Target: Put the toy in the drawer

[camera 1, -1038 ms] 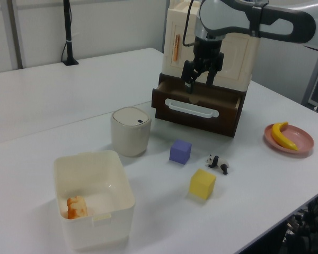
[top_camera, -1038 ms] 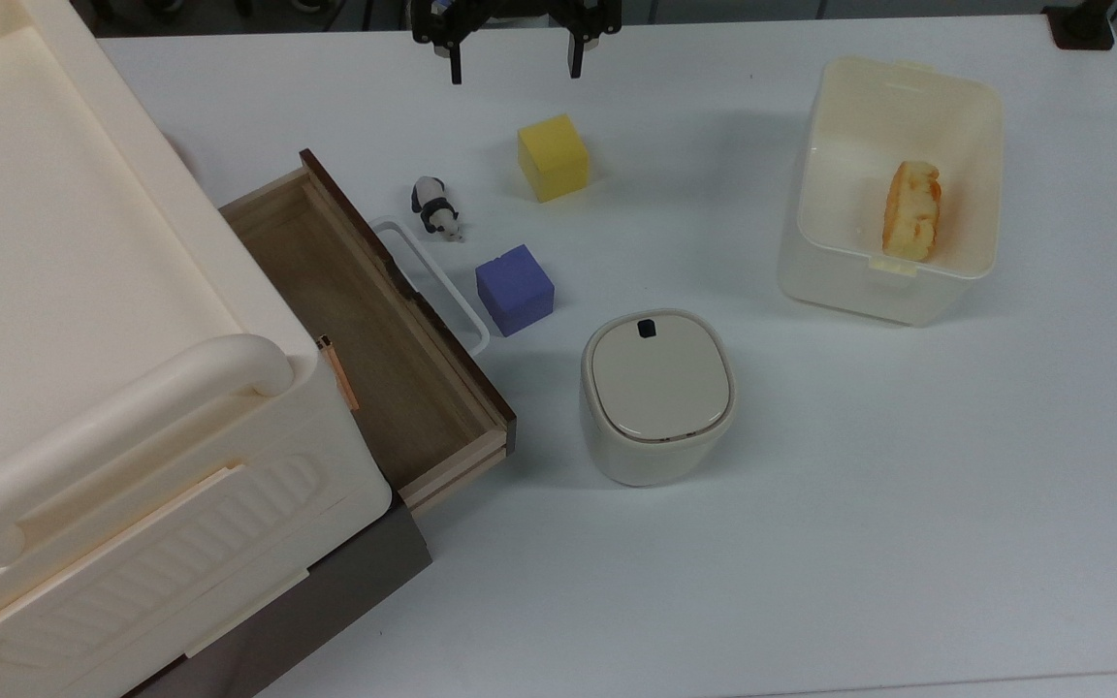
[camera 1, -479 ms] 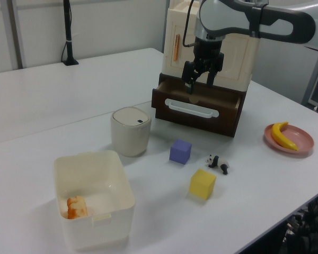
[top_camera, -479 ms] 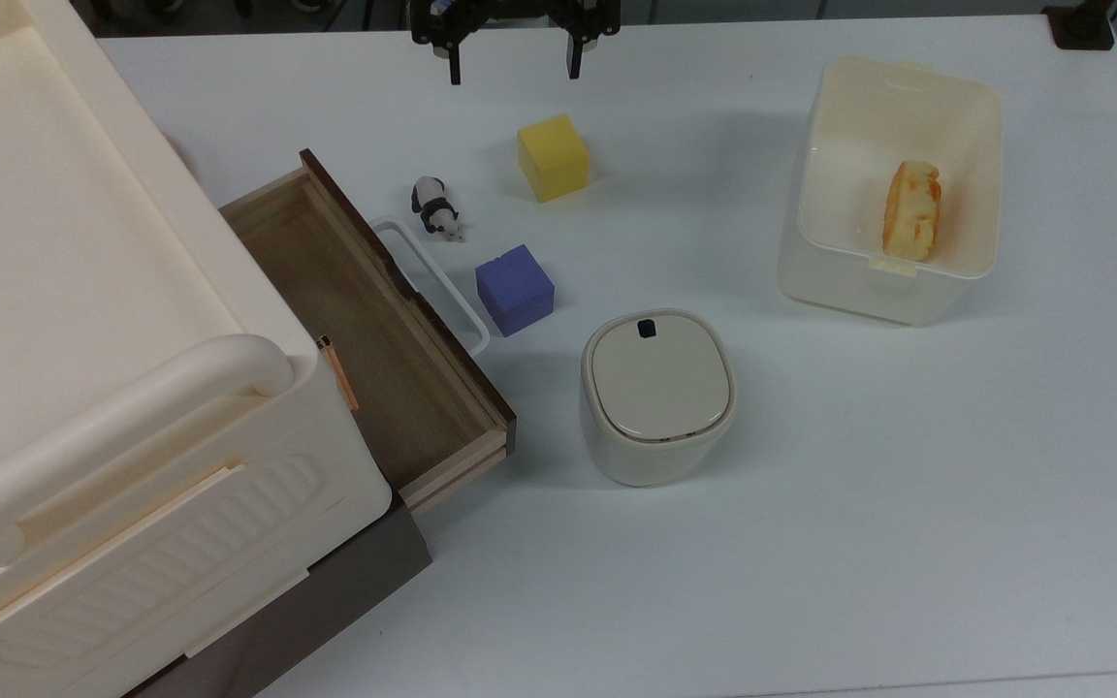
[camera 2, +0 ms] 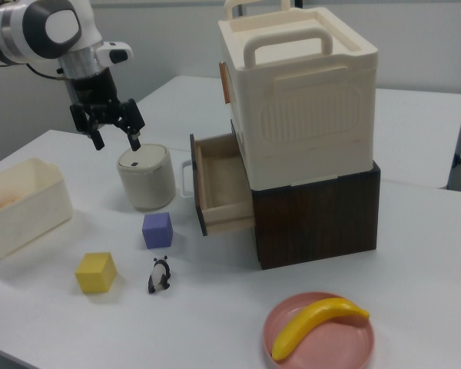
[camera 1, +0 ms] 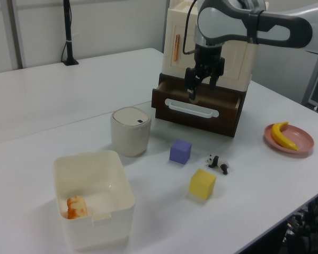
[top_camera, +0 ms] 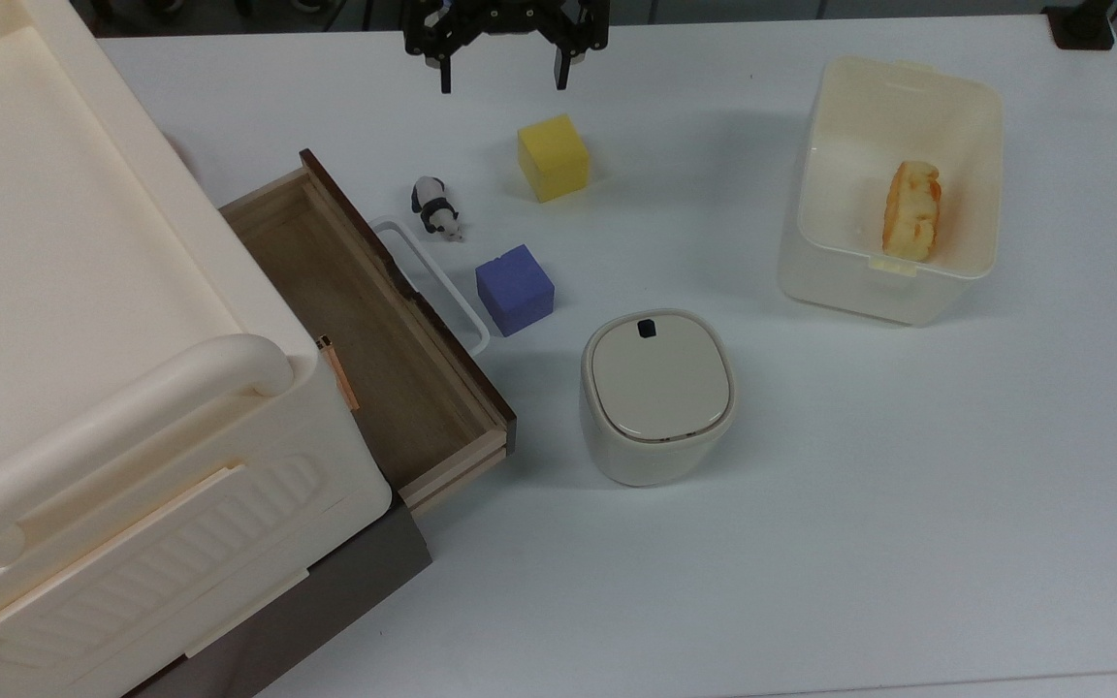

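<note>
In the top view, going left to right: the drawer [top_camera: 365, 359] is pulled open, and the toy [top_camera: 436, 207] lies on the table just right of its handle [top_camera: 430, 281]. Gripper [top_camera: 501, 73] hangs up high, fingers spread wide and holding nothing, well apart from the toy, off to its upper right near the yellow cube [top_camera: 553, 157].

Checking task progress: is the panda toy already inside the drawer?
No, in the top view the toy lies on the white table beside the handle of the open drawer, whose brown interior holds nothing.
</note>
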Controlling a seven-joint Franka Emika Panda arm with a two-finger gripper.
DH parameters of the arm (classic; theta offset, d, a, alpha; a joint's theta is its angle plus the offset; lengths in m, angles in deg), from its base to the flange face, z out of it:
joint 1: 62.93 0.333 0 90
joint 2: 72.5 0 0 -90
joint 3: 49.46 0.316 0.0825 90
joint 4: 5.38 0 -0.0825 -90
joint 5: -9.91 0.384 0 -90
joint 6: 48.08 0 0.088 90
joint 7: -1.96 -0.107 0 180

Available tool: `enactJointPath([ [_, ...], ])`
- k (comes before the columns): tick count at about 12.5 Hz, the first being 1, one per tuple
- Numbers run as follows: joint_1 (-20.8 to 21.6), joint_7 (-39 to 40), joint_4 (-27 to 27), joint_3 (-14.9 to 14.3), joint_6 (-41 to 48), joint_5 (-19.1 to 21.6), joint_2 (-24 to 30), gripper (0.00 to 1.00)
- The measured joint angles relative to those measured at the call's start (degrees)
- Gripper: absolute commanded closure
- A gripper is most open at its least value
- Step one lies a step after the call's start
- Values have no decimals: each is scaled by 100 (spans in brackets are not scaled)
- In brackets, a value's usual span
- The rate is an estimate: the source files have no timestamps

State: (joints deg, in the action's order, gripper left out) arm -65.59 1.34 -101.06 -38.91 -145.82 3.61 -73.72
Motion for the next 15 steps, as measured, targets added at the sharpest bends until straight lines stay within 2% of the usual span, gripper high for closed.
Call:
enactJointPath([
  [8, 145, -4, -230, 92, 0, -6, -6, 0],
  [11, 152, -14, -560, 292, 0, -206, -9, 0],
  [15, 145, -23, -1120, 309, -248, -553, -29, 0],
])
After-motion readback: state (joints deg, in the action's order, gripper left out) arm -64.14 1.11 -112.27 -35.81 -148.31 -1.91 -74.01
